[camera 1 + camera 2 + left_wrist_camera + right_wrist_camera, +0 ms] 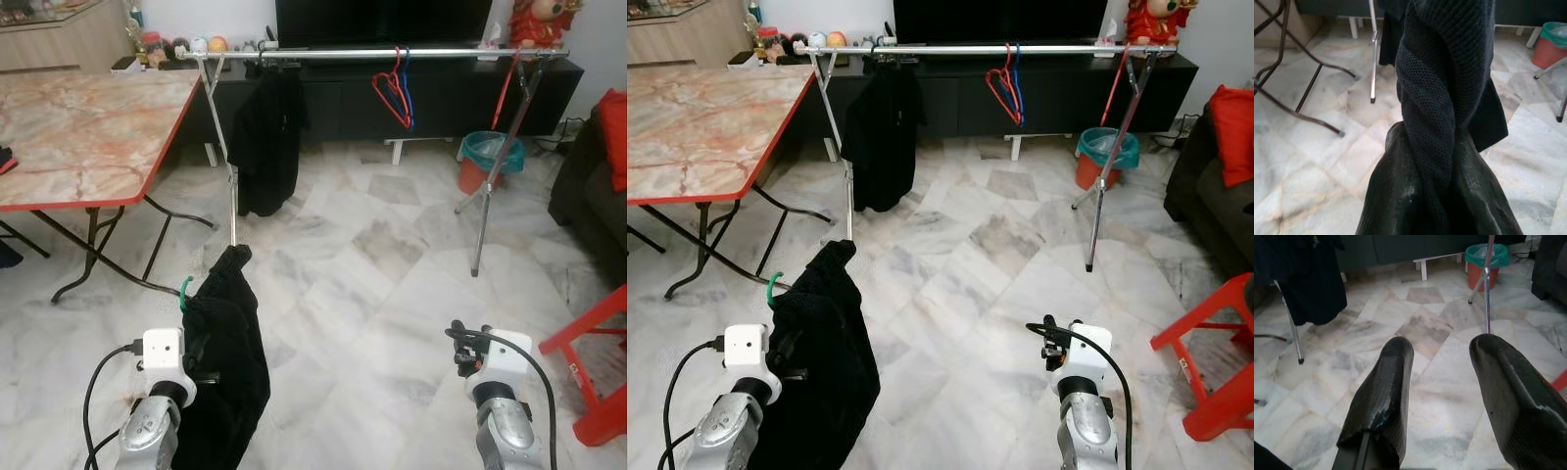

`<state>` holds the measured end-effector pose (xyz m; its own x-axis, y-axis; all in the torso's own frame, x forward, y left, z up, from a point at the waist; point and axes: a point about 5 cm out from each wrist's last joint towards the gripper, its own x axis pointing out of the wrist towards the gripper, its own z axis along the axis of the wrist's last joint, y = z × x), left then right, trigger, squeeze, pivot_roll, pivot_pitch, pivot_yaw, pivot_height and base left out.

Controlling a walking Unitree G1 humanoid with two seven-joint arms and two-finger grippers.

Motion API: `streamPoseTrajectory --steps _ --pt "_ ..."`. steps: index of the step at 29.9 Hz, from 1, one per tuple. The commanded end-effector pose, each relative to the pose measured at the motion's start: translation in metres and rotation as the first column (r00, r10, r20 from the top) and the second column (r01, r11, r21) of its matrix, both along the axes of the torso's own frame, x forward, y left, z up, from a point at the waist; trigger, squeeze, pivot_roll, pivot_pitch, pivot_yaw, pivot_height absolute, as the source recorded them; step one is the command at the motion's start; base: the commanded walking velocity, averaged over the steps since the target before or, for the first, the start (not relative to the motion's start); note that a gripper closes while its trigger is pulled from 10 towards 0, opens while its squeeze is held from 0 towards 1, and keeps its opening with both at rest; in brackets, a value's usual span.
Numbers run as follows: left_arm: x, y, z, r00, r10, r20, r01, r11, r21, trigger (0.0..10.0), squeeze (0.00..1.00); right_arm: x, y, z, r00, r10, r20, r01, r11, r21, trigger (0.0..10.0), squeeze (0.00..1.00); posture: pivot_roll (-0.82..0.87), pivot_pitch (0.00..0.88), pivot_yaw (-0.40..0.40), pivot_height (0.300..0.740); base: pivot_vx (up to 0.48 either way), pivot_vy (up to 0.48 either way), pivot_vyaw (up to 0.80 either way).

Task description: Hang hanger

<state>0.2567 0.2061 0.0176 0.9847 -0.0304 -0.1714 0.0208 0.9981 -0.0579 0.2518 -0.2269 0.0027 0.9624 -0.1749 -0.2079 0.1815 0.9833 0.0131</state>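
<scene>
Left eye view has the left gripper (1449, 186) clenched on a black garment (227, 362) with a green hanger hook (185, 288) poking out beside it. Right gripper (1442, 396) hovers released over the marble floor (372, 294). Farther off, the clothes rail (392, 53) carries another dark garment (266, 137) and red and blue hangers (394, 90).

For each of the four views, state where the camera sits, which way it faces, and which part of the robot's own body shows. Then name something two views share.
Left eye view: on the head, looking forward and down at the clothes rail; both arms show.
Right eye view: same head camera, same scene.
Left wrist view: on the left wrist, looking at the black garment between the left gripper's fingers.
Right wrist view: on the right wrist, looking over the floor past the open right gripper.
Shared: both wrist views show the red bin.
</scene>
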Motion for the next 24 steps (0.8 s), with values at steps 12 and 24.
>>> streamPoseTrajectory --steps 12,24 --pt "0.013 0.007 0.016 0.998 0.020 0.066 -0.021 1.000 0.011 10.0 0.00 0.020 0.006 0.017 0.998 0.039 0.057 -0.038 0.999 -0.019 10.0 0.00 -0.08 0.000 0.038 0.740 0.334 0.000 0.00" --pt "0.017 0.007 0.019 0.997 0.027 0.073 -0.027 1.000 0.009 10.0 0.00 0.027 0.014 0.019 0.997 0.041 0.062 -0.041 0.999 0.002 10.0 0.00 -0.06 0.000 0.032 0.740 0.334 0.000 0.00"
